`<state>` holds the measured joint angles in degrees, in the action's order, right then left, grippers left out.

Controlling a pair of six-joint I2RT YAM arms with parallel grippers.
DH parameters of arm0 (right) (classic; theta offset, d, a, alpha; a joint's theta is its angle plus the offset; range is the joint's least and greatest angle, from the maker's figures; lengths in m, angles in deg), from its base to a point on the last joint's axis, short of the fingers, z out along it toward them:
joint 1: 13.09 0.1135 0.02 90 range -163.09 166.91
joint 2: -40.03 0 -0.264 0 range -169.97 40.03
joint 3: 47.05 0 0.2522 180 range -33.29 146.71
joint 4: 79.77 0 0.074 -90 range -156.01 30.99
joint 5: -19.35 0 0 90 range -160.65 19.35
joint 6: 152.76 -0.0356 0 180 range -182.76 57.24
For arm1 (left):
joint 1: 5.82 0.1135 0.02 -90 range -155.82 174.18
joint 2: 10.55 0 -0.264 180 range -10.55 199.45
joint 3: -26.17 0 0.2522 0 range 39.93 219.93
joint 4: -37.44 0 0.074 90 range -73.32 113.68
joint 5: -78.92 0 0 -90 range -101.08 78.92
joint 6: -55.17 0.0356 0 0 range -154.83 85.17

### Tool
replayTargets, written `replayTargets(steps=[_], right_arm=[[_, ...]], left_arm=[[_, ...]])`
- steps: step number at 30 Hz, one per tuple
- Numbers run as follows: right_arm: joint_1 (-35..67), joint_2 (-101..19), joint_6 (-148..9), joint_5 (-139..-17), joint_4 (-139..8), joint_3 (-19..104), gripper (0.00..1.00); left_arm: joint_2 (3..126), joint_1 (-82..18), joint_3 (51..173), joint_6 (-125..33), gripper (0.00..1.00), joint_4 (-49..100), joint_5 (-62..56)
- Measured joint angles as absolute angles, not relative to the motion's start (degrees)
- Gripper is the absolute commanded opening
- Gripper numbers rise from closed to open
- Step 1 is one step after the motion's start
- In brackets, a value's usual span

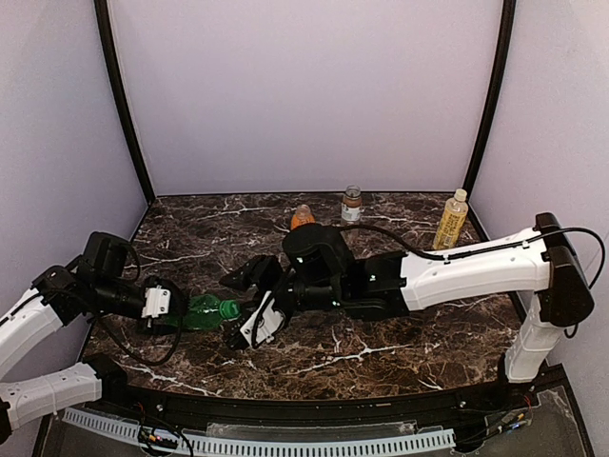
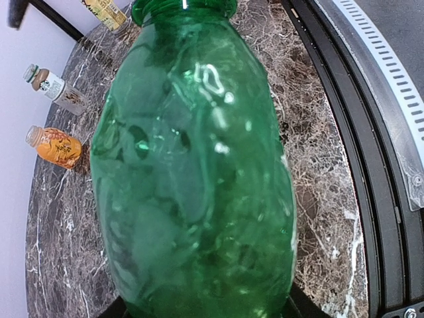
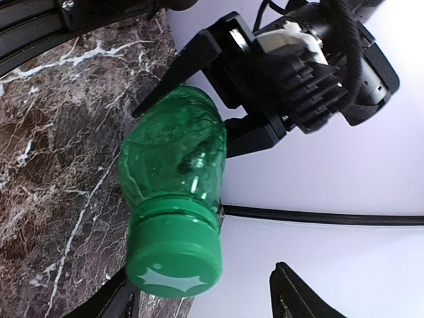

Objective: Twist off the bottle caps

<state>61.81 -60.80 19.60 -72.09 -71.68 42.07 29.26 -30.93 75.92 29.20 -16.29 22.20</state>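
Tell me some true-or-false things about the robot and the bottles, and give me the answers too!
1. The left gripper holds the green bottle lying sideways. True.
2. The green cap is off the bottle. False: it sits on the neck.
3. The right gripper squeezes the cap. False: its jaws stand open on either side of it.
4. An orange bottle, a brown bottle and a yellow bottle stand at the back of the table. True.

Lilac walls [image 1: 304, 95], dark marble tabletop [image 1: 381, 354]
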Motion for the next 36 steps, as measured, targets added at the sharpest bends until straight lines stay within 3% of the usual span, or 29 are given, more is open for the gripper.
replayTargets(steps=[10, 12, 15, 23, 26, 36], right_arm=[[61.2, -55.5, 5.7, -73.1, -76.8, 38.0, 0.92], [60.6, -54.3, 0.2, -75.0, -76.8, 37.8, 0.98], [57.6, -54.1, -15.7, -80.2, -76.1, 39.5, 0.98], [45.9, -63.4, -71.0, -86.7, -76.9, 54.8, 0.78], [46.0, -66.8, -83.5, -87.5, -76.7, 56.4, 0.76], [47.6, -70.9, -96.4, -89.0, -74.1, 58.5, 0.64]], left_arm=[[28.3, -31.1, 74.1, 21.6, 0.01, -5.5, 16.2], [28.2, -31.1, 73.3, 19.4, 0.01, -1.3, 13.6], [28.1, -31.1, 72.0, 17.4, 0.01, 5.6, 8.8], [28.6, -31.1, 68.8, 17.5, 0.01, 17.6, -4.1], [28.8, -31.1, 68.7, 17.8, 0.01, 19.4, -6.3], [29.2, -31.1, 68.7, 18.6, 0.01, 21.0, -7.5]])
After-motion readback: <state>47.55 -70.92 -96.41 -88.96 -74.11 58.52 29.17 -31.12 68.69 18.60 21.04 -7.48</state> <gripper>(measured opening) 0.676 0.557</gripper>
